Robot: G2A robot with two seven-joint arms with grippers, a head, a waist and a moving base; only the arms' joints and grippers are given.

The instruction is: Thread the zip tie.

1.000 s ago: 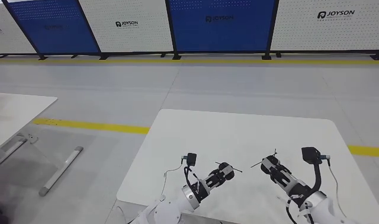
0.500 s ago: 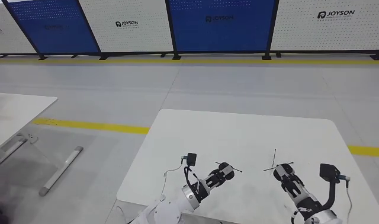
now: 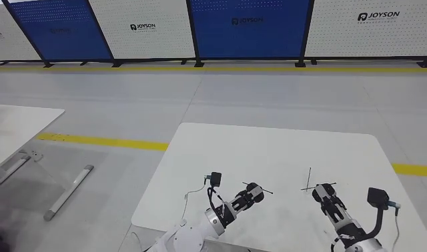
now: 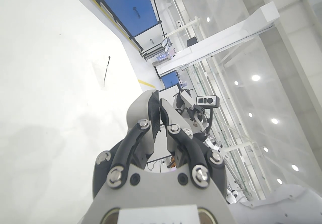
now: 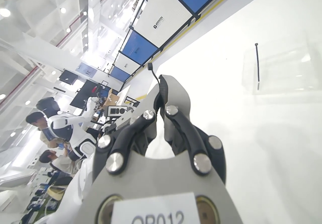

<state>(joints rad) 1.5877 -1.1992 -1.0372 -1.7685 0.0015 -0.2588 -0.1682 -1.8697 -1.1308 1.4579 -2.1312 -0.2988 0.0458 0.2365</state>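
My left gripper (image 3: 255, 190) (image 4: 158, 100) hovers near the table's front edge, shut on a black zip tie (image 3: 263, 189) that sticks out on both sides of the fingers. To its right, my right gripper (image 3: 323, 188) (image 5: 161, 84) is shut on a second black zip tie (image 3: 308, 188); the head of this second zip tie (image 5: 150, 66) pokes out past the fingertips. A third zip tie (image 3: 309, 175) (image 5: 257, 64) (image 4: 106, 71) stands apart from both grippers, held in a clear block (image 5: 279, 71) on the table.
The white table (image 3: 267, 145) is bare beyond the grippers. Its front edge lies just under both arms. The right arm's gripper (image 4: 186, 109) appears in the left wrist view, beyond the left fingers. Blue and white partition panels (image 3: 247, 22) stand far behind.
The right arm has shifted slightly toward the near right corner of the table, carrying its zip tie with it. The left arm has kept still.
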